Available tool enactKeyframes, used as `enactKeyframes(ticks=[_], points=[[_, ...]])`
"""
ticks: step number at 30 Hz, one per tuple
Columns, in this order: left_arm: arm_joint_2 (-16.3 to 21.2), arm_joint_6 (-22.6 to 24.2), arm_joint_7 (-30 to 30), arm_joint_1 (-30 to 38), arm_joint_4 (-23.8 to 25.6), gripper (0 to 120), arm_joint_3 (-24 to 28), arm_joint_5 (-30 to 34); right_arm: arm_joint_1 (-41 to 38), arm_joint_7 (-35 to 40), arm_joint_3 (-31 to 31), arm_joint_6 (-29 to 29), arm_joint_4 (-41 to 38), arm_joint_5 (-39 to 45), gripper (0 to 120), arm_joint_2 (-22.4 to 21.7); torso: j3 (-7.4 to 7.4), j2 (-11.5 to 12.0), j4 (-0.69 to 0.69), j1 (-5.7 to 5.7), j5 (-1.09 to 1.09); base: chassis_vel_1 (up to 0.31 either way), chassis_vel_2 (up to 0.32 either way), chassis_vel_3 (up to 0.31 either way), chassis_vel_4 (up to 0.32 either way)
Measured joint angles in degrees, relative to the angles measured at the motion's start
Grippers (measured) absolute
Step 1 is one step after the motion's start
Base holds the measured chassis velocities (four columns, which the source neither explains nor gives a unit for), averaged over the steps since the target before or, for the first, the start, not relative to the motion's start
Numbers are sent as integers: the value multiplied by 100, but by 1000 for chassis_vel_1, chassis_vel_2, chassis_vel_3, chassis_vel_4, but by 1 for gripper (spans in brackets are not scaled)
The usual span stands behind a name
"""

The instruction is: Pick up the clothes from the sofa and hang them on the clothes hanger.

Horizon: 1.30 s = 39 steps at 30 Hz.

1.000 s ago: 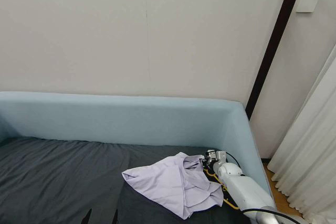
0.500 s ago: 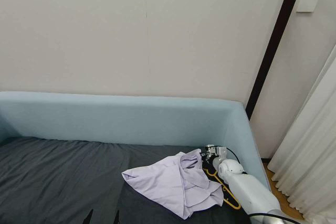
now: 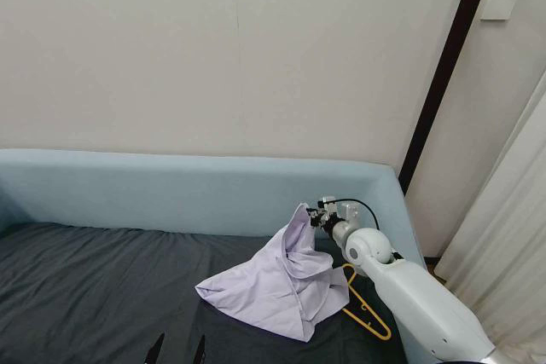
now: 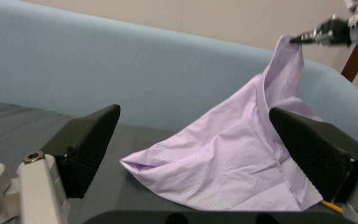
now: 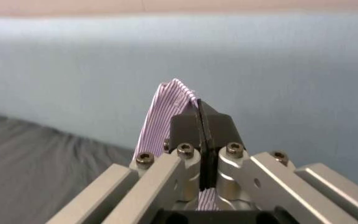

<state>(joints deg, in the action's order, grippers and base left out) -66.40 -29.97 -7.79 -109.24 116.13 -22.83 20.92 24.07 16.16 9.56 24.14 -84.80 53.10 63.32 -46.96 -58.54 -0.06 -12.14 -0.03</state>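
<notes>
A lilac shirt (image 3: 277,283) lies on the dark sofa seat (image 3: 102,291), one end pulled up into a peak. My right gripper (image 3: 314,216) is shut on that raised end, in front of the pale blue backrest (image 3: 171,193). The right wrist view shows its closed fingers (image 5: 199,126) pinching striped lilac fabric (image 5: 157,119). A yellow clothes hanger (image 3: 365,309) rests on the seat beside the shirt, partly under it. My left gripper (image 3: 177,350) hovers low at the front, open, short of the shirt (image 4: 229,154); its two black fingers (image 4: 89,140) stand wide apart.
A dark vertical rack post (image 3: 439,83) rises past the sofa's right end. White curtains (image 3: 508,245) hang at the far right. The sofa's right armrest (image 3: 397,228) stands close behind the right arm. The seat's left part is bare.
My right gripper has risen and moved left, lifting the shirt's end off the seat into a peak. The yellow hanger is now more exposed. The left gripper has barely moved.
</notes>
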Motion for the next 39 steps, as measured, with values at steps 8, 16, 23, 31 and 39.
enactKeyframes(ticks=[8, 16, 23, 31, 39], points=[[280, 62, 14, 41, 240, 94, -52, 116, -583, 926, 186, 263, -1192, 198, 0, -235, 0, 0, -2, 0, -1, 0, 0, 0, 0], [471, 94, 39, 142, 305, 94, -82, 138, -1234, 1382, 392, 391, -1829, 360, 0, -434, 0, 0, -1, 0, -1, 0, 0, 0, 0], [813, 109, 120, 284, 396, 94, -168, 311, -1876, 1718, 886, 667, -2453, 453, 0, -590, 0, -1, -2, 1, -1, 0, 0, 0, 0], [1354, 518, 317, 252, 1067, 94, -147, 1588, -2564, 1998, 1372, 738, -1832, 524, 0, 46, -1, 0, 3, 0, -1, 0, 0, 0, 0], [1276, 914, 336, 477, 1231, 94, -60, 2559, -2553, 1940, 1417, 710, -1762, 567, 0, 230, 0, 0, 0, 0, -1, 0, 0, 0, 0]])
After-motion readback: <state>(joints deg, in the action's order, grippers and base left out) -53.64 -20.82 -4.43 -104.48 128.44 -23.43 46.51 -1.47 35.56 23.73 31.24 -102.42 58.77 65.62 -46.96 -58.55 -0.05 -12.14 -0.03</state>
